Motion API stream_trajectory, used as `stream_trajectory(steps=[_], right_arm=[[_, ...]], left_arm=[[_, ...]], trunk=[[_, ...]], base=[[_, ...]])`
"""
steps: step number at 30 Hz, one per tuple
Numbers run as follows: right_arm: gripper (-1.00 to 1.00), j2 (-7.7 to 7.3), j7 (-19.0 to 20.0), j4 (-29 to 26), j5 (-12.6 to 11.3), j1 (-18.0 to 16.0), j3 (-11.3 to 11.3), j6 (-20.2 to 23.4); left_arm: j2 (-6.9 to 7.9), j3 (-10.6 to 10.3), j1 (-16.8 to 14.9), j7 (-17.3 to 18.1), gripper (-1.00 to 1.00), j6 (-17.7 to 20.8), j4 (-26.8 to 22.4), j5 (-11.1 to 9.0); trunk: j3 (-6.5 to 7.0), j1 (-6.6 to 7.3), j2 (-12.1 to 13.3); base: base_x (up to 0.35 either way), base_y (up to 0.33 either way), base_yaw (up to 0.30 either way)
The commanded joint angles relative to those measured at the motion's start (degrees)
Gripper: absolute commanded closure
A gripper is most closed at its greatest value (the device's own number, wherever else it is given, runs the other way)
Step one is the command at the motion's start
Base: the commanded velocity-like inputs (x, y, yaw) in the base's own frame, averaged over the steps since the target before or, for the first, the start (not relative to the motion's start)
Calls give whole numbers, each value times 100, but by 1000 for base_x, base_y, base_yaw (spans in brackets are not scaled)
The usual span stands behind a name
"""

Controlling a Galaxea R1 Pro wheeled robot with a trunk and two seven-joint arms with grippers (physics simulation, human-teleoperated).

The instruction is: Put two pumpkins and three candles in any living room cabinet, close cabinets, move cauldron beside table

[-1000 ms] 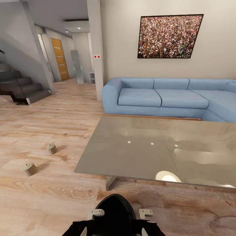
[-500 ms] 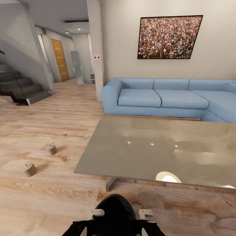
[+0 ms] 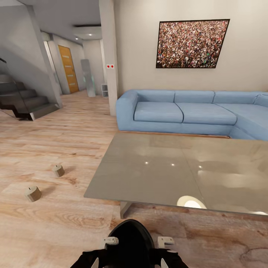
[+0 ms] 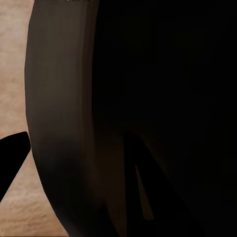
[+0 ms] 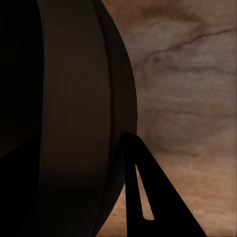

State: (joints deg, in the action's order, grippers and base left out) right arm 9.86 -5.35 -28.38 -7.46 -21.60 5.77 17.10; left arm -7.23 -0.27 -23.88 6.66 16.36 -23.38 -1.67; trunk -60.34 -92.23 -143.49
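Head view: the black cauldron (image 3: pixel 130 242), judged rigid and bulky, was flanked at its sides by both tools, whose opening could not be told, near the glass-topped coffee table (image 3: pixel 149 171).

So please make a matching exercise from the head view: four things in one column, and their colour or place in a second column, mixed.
Things:
1. sofa
2. table
3. candles
4. door

Descriptions:
a. on the wooden floor, left of the table
b. orange-brown, at the end of the hallway
c. light blue, against the wall under the picture
d. glossy grey top, in front of the sofa

Pairs: 1-c, 2-d, 3-a, 4-b
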Motion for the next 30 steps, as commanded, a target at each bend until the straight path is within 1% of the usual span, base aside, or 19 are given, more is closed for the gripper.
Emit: stream_trajectory(steps=[1,8,19,30], right_arm=[[100,-10,-43,8,-212,-2,117,21],[100,-10,-41,8,-212,-2,117,21],[100,-10,-44,8,-212,-2,117,21],[100,-10,-42,8,-212,-2,117,21]], left_arm=[[99,-105,-2,-15,100,-97,-24,-30],[99,-104,-2,-13,100,-95,-22,-31],[99,-105,-2,-7,100,-99,-18,-27],[99,-103,-2,-6,100,-106,-18,-29]], trunk=[[-5,2,-3],[-5,2,-3],[-4,2,-3],[29,2,-3]], base=[[0,0,0],[13,1,0],[151,15,-2],[30,7,-89]])
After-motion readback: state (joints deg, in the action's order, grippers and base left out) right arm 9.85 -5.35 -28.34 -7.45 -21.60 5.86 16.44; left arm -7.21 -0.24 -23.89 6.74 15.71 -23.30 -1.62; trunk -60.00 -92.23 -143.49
